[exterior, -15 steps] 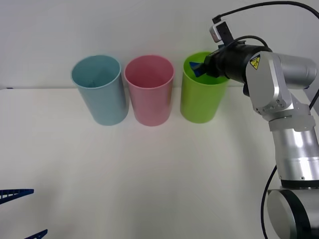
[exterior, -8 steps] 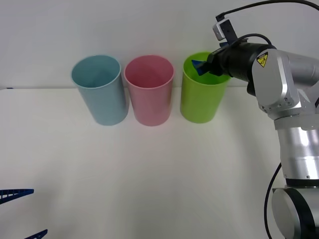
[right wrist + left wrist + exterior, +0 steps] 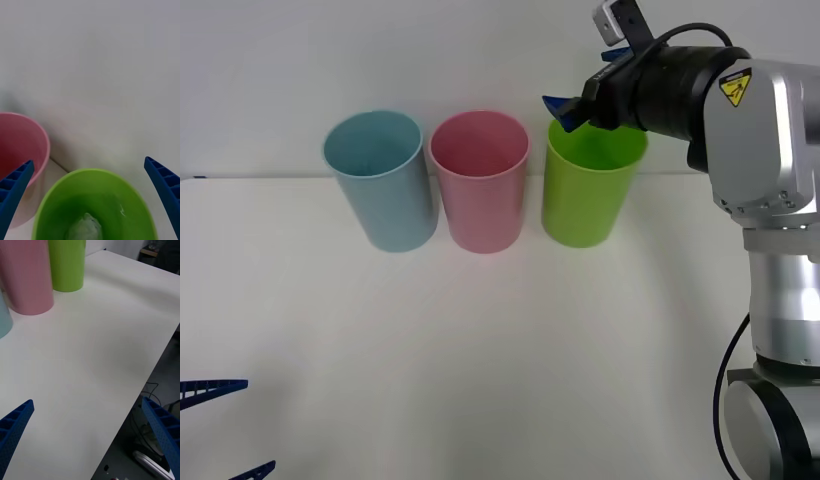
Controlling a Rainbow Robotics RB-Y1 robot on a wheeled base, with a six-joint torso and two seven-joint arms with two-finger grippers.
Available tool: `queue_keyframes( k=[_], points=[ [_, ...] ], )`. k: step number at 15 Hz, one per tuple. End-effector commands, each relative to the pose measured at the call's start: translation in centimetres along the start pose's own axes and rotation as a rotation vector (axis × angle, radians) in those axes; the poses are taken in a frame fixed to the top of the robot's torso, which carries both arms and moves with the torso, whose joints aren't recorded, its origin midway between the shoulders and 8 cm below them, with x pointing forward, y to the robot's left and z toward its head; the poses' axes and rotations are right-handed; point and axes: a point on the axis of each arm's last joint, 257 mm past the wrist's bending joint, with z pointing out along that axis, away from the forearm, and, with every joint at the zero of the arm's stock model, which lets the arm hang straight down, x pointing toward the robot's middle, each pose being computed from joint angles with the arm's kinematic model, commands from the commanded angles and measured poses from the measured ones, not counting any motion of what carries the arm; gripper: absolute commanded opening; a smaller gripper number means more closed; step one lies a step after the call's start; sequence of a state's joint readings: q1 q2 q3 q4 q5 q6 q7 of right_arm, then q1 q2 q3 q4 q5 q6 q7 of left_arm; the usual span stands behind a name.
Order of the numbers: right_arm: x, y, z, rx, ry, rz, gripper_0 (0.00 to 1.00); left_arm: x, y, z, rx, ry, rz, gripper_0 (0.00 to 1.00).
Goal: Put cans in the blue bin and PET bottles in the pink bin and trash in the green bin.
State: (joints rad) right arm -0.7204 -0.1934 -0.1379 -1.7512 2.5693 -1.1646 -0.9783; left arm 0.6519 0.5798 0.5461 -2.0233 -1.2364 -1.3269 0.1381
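Note:
Three bins stand in a row at the back of the table: the blue bin (image 3: 380,180) on the left, the pink bin (image 3: 479,178) in the middle, the green bin (image 3: 589,190) on the right. My right gripper (image 3: 565,108) hangs open just above the green bin's near-left rim, nothing between its blue fingers (image 3: 15,187). In the right wrist view the trash (image 3: 87,227), a crumpled whitish film, lies at the bottom of the green bin (image 3: 93,202). My left gripper (image 3: 225,425) rests open low at the table's front left.
The bins (image 3: 26,281) stand close together near the wall. The white table (image 3: 500,350) lies bare in front of them. In the left wrist view the table's edge (image 3: 150,375) drops off to a floor with cables.
My right gripper has risen out of the green bin's mouth to just above its rim and shifted slightly left. The left arm has not moved.

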Motion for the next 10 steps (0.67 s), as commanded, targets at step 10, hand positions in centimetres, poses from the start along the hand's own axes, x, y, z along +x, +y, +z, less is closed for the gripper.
queue_keyframes(
  k=[10],
  points=[
    [4.4, 7.3, -12.4, -0.167, -0.213, 0.052, 1.00, 0.0, 0.0, 0.0, 0.000, 0.000, 0.000, 1.00]
  ],
)
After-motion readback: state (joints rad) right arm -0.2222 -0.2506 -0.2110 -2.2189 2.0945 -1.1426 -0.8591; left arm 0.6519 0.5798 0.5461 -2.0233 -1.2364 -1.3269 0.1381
